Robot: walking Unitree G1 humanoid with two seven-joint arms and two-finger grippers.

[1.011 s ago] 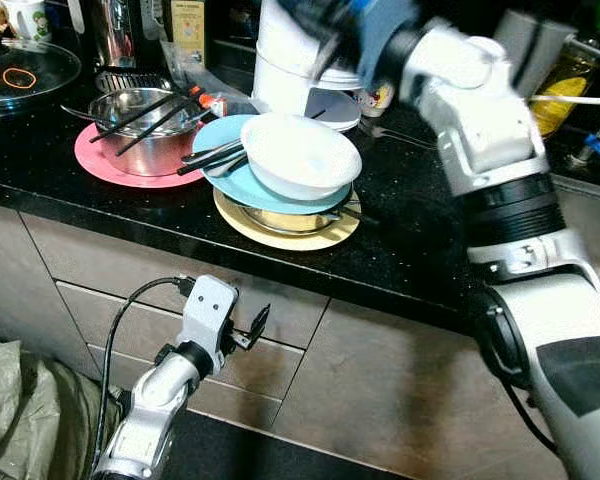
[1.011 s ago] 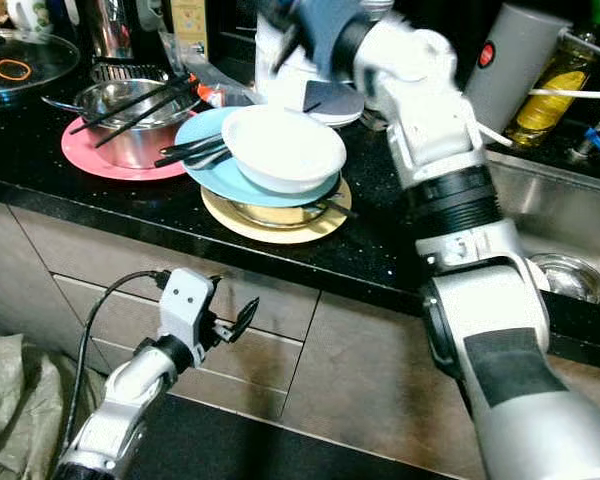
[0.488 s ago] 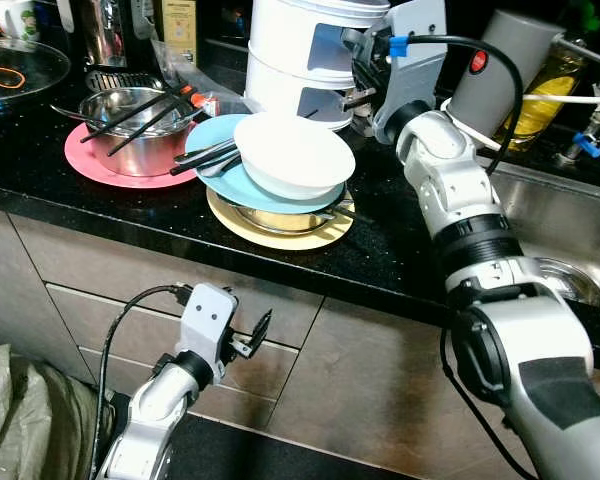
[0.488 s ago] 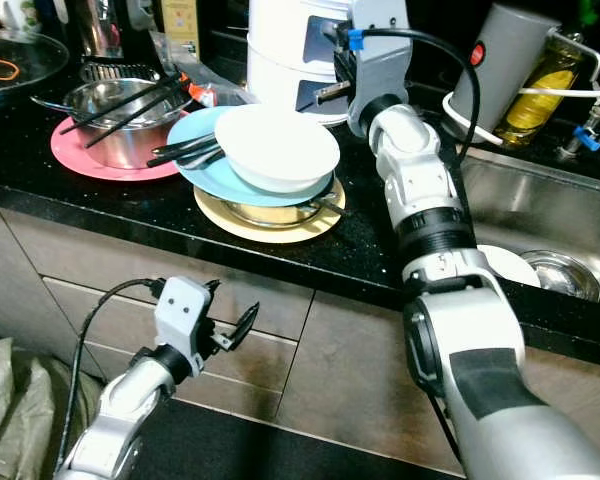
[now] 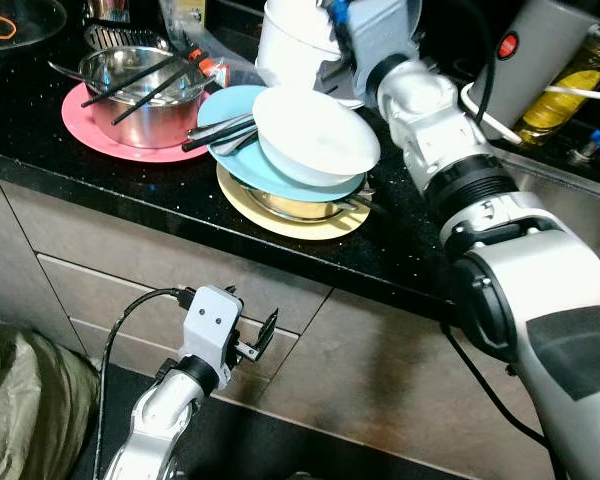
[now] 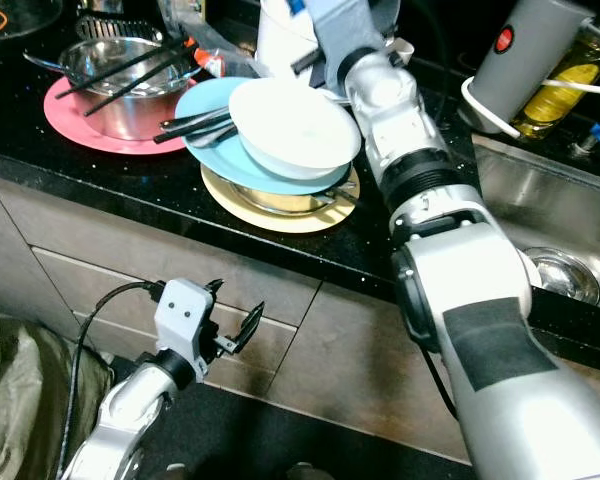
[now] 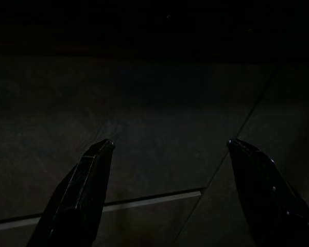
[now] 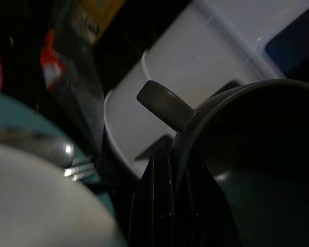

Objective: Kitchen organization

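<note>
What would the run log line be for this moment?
right gripper: shut on grey cup rim, behind white bowl | left gripper: open, idle by drawer front | dish stack untouched

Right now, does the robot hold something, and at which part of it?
The right gripper holds a dark grey cup, pinched at the rim beside its handle. The left gripper is open and holds nothing.

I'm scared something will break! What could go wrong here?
The white bowl sits tilted on the stacked plates with cutlery between them, so a bump from the right arm could slide it off. The right claw pinches a dark cup by its rim; it might slip.
</note>
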